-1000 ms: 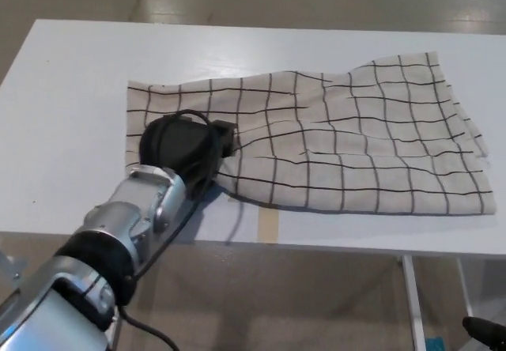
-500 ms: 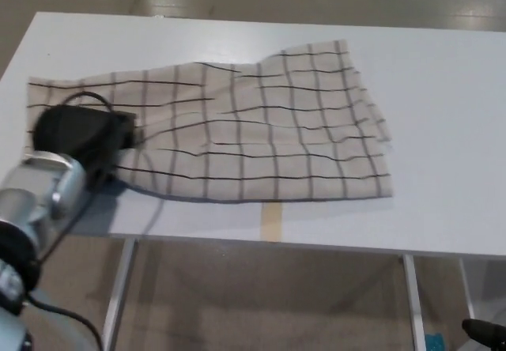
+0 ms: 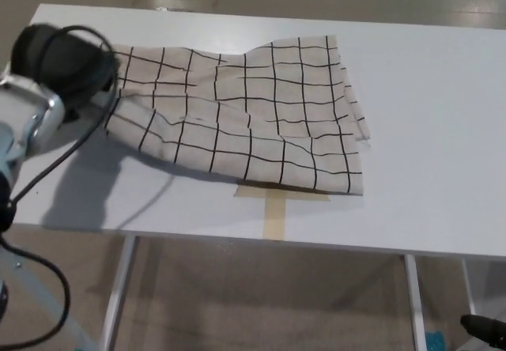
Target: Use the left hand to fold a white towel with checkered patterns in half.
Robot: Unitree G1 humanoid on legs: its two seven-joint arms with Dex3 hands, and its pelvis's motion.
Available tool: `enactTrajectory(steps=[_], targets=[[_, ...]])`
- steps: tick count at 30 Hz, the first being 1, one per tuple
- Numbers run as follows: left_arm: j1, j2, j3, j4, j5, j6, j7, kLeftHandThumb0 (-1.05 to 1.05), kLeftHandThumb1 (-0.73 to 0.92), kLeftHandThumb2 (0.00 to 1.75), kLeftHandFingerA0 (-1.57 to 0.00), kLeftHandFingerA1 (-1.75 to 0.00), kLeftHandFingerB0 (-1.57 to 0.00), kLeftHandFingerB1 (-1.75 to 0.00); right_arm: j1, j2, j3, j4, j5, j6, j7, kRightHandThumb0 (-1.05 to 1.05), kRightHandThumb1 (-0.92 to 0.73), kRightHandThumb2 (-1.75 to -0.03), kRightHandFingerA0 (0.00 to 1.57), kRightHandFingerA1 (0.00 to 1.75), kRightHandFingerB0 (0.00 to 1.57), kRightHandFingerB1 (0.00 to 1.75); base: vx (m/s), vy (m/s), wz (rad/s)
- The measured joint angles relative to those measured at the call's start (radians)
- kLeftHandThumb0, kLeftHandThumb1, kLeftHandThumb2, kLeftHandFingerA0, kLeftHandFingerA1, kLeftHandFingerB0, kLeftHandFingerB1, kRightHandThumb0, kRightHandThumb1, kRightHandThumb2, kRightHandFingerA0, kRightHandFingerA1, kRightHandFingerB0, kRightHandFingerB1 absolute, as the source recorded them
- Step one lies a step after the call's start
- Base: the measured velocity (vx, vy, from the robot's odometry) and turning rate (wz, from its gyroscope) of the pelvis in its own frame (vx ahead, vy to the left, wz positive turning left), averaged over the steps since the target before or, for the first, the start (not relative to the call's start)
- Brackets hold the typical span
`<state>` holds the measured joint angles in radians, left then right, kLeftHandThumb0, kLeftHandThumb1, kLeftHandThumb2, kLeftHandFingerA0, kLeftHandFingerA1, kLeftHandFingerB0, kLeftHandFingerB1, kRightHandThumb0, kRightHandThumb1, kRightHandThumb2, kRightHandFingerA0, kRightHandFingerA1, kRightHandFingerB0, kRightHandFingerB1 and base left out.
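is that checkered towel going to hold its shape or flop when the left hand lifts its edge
Probably flop: the towel sags in soft wrinkles from the end raised by the left hand. It looks thin and light, so it should drape over itself. The end resting on the table may drag along.

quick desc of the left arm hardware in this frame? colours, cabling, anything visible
The left hand is black and bulbous, on a silver metallic forearm with a dark joint band lower down. A thin black cable loops over the hand and trails down along the arm. No markings can be made out. Only a small black piece of the right arm is in view.
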<state>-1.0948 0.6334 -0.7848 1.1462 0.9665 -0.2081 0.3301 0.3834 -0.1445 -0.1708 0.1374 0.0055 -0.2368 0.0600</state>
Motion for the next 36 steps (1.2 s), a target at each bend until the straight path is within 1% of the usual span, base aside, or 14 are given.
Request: enactTrajectory(steps=[3,4,5,6,7,8,16,17,19,20,23,24,33,36], targets=[[-0.060,0.000,-0.087,-0.008,0.051,-0.022,0.055,-0.32,0.47,0.53,-0.79,-1.75,-1.08,-0.80,-0.002,0.001,0.001,-0.005,-0.001,0.001,0.000,-0.45,-0.58,-0.57,0.62,0.60,0.70,0.56,0.00,0.000,0.00],[-0.071,0.000,-0.100,-0.009,0.058,-0.025,0.065,-0.27,0.50,0.54,-0.84,-1.75,-0.96,-1.21,-0.003,0.001,0.002,-0.006,-0.001,0.001,0.000,-0.46,-0.58,-0.58,0.63,0.60,0.72,0.55,0.00,0.000,0.00],[-0.092,-0.001,-0.122,-0.012,0.072,-0.031,0.081,-0.27,0.50,0.54,-0.84,-1.75,-0.96,-1.21,-0.004,0.001,0.003,-0.006,-0.001,0.001,0.000,-0.46,-0.58,-0.58,0.63,0.60,0.72,0.55,0.00,0.000,0.00],[-0.108,-0.003,-0.139,-0.013,0.083,-0.036,0.094,-0.25,0.34,0.73,-1.20,-1.43,-0.99,-1.26,-0.005,0.001,0.004,-0.007,-0.001,0.001,0.000,-0.46,-0.58,-0.58,0.63,0.60,0.72,0.55,0.00,0.000,0.00],[-0.126,-0.007,-0.161,-0.016,0.094,-0.043,0.111,-0.19,0.52,0.56,-0.88,-1.75,-0.77,-1.62,-0.006,0.002,0.005,-0.008,-0.001,0.001,0.000,-0.46,-0.58,-0.58,0.63,0.60,0.73,0.55,0.00,0.000,0.00],[-0.144,-0.013,-0.180,-0.019,0.105,-0.051,0.126,-0.19,0.53,0.56,-0.88,-1.75,-0.76,-1.65,-0.007,0.002,0.005,-0.008,-0.001,0.002,0.000,-0.46,-0.58,-0.58,0.63,0.60,0.74,0.55,0.00,0.000,0.00],[-0.244,-0.087,-0.314,-0.102,0.179,-0.144,0.245,-0.22,0.54,0.58,-0.93,-1.73,-0.83,-1.59,-0.018,0.003,0.006,-0.011,0.001,0.003,0.000,-0.46,-0.59,-0.58,0.71,0.69,0.80,0.52,0.00,0.000,0.00],[-0.250,-0.094,-0.323,-0.109,0.184,-0.151,0.254,-0.22,0.54,0.58,-0.94,-1.75,-0.84,-1.60,-0.019,0.003,0.006,-0.011,0.001,0.003,0.000,-0.46,-0.59,-0.58,0.81,0.74,0.81,0.51,0.00,0.000,0.00],[-0.273,-0.122,-0.356,-0.133,0.203,-0.183,0.288,-0.24,0.53,0.58,-0.94,-1.75,-0.84,-1.60,-0.025,0.004,0.006,-0.011,0.002,0.003,0.000,-0.47,-0.58,-0.58,0.82,0.75,0.81,0.50,0.00,0.000,0.00],[-0.287,-0.138,-0.373,-0.143,0.212,-0.198,0.306,-0.28,0.36,0.76,-1.23,-1.43,-1.06,-1.32,-0.027,0.005,0.006,-0.011,0.002,0.003,0.000,-0.47,-0.58,-0.58,0.82,0.75,0.82,0.50,0.00,0.000,0.00],[-0.324,-0.178,-0.406,-0.165,0.237,-0.237,0.348,-0.28,0.36,0.76,-1.23,-1.43,-1.06,-1.33,-0.029,0.005,0.006,-0.013,0.002,0.003,0.000,-0.46,-0.58,-0.58,0.85,0.75,0.82,0.50,0.00,0.000,0.00],[-0.337,-0.192,-0.417,-0.172,0.245,-0.249,0.362,-0.26,0.54,0.56,-0.93,-1.75,-0.84,-1.59,-0.029,0.005,0.006,-0.014,0.002,0.004,0.000,-0.47,-0.58,-0.58,0.85,0.74,0.82,0.49,0.00,0.000,0.00],[-0.420,-0.341,-0.485,-0.198,0.321,-0.340,0.499,-0.42,0.49,0.60,-0.97,-1.75,-0.85,-1.56,-0.026,0.006,0.005,-0.041,0.003,0.028,-0.001,-0.47,-0.58,-0.58,0.87,0.73,0.83,0.49,0.00,0.000,0.00],[-0.419,-0.379,-0.496,-0.198,0.334,-0.354,0.526,-0.52,0.44,0.59,-0.97,-1.75,-0.91,-1.56,-0.024,0.007,0.005,-0.045,0.004,0.032,-0.002,-0.47,-0.58,-0.58,0.88,0.72,0.84,0.49,0.00,0.000,0.00]])
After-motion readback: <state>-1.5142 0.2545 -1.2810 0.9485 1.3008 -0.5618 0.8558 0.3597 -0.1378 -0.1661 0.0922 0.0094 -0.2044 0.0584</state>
